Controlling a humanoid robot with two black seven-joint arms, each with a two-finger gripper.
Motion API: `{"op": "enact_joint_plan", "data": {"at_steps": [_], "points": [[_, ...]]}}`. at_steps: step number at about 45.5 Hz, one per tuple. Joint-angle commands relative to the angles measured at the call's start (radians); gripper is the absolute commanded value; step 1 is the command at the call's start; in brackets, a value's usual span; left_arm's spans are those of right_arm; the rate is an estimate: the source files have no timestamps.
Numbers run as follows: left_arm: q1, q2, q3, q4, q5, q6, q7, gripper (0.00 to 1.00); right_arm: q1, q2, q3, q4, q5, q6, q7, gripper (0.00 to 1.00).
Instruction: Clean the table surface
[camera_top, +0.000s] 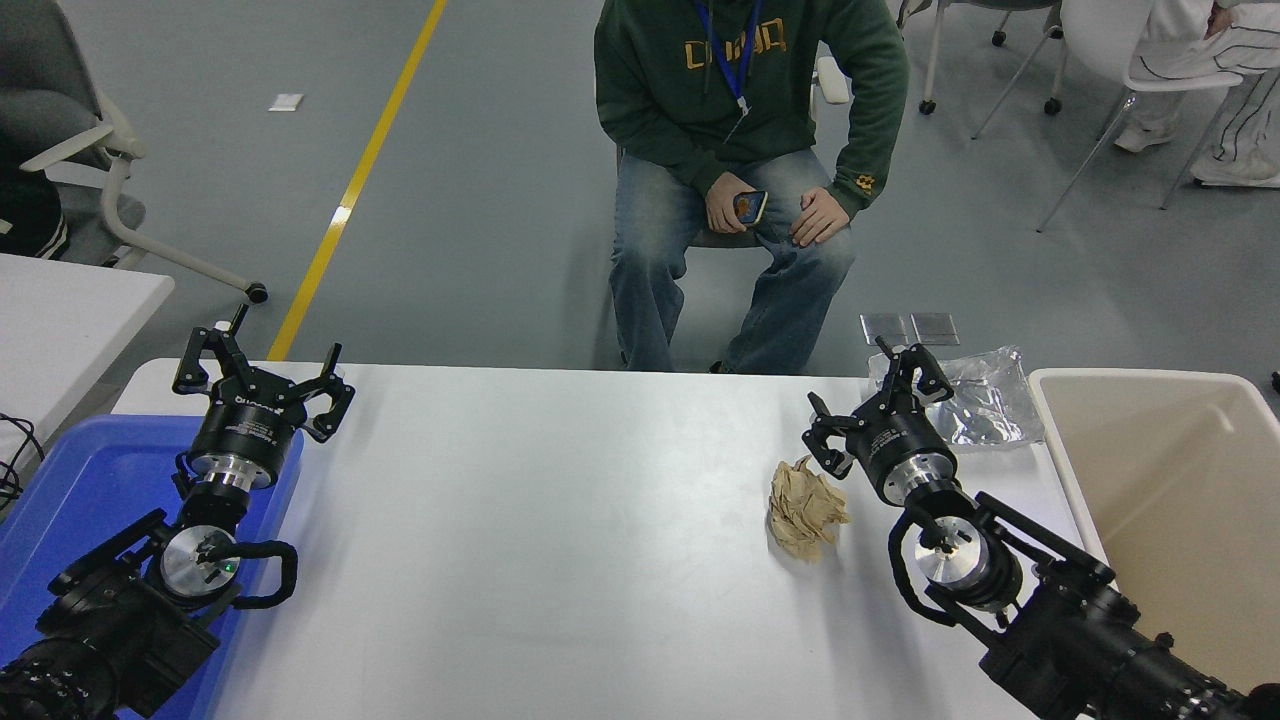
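The white table surface (560, 540) fills the lower picture. A crumpled brown paper ball (804, 508) lies on it right of centre. A crumpled clear plastic bag (975, 405) lies at the far right edge. My right gripper (872, 405) is open and empty, just behind and right of the paper ball and left of the plastic bag, touching neither that I can see. My left gripper (262, 375) is open and empty, parked at the lower left over the far edge of the blue bin.
A blue bin (70, 500) sits at the table's left end. A beige bin (1175, 480) stands at the right end. A person (745, 150) sits at the far side holding a phone. A smaller white table (60, 320) is at the left.
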Motion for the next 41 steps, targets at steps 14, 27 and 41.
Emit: {"op": "enact_joint_plan", "data": {"at_steps": [14, 27, 41], "points": [[0.0, 0.0, 0.0, 0.0, 0.0, 0.0, 0.001, 1.0, -0.009, -0.006, -0.003, -0.008, -0.096, -0.003, 0.039, 1.0], [0.0, 0.0, 0.0, 0.0, 0.0, 0.0, 0.001, 1.0, -0.003, -0.085, -0.034, 0.005, -0.326, -0.086, 0.011, 1.0], [0.0, 0.0, 0.0, 0.0, 0.0, 0.0, 0.001, 1.0, 0.028, -0.194, -0.175, 0.015, -0.392, -0.149, -0.094, 1.0]]}}
